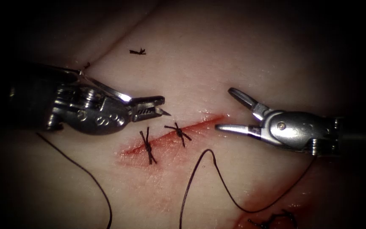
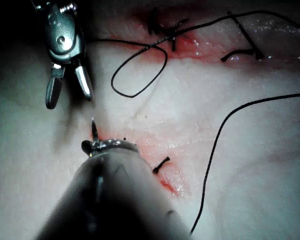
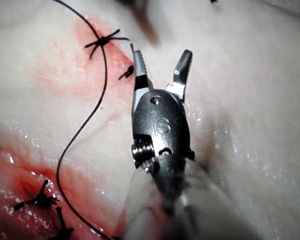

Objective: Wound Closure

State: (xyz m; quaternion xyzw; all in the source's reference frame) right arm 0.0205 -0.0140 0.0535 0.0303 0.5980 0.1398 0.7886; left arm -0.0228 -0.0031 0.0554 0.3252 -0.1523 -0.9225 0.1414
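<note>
The pale tissue (image 1: 242,55) fills the background, with a red cut (image 1: 178,133) running slantwise across its middle, lower at the left and higher at the right. Two tied stitches (image 1: 148,146) cross the cut's left part; its right end lies unstitched. The left tool (image 1: 154,108) sits just above and left of the cut, its jaws pressed together on the needle (image 1: 164,111), whose sharp tip pokes out past them toward the right. The needle is clear of the tissue, just above the stitched stretch. The right tool (image 1: 233,111) hangs at the cut's right end with jaws spread wide and holding nothing, its lower jaw level with the cut. The needle tip points toward that tool, across the open part of the cut between them. Dark thread (image 1: 210,169) loops loosely over the tissue below the cut, and a cut end of thread (image 1: 137,51) lies well above.
</note>
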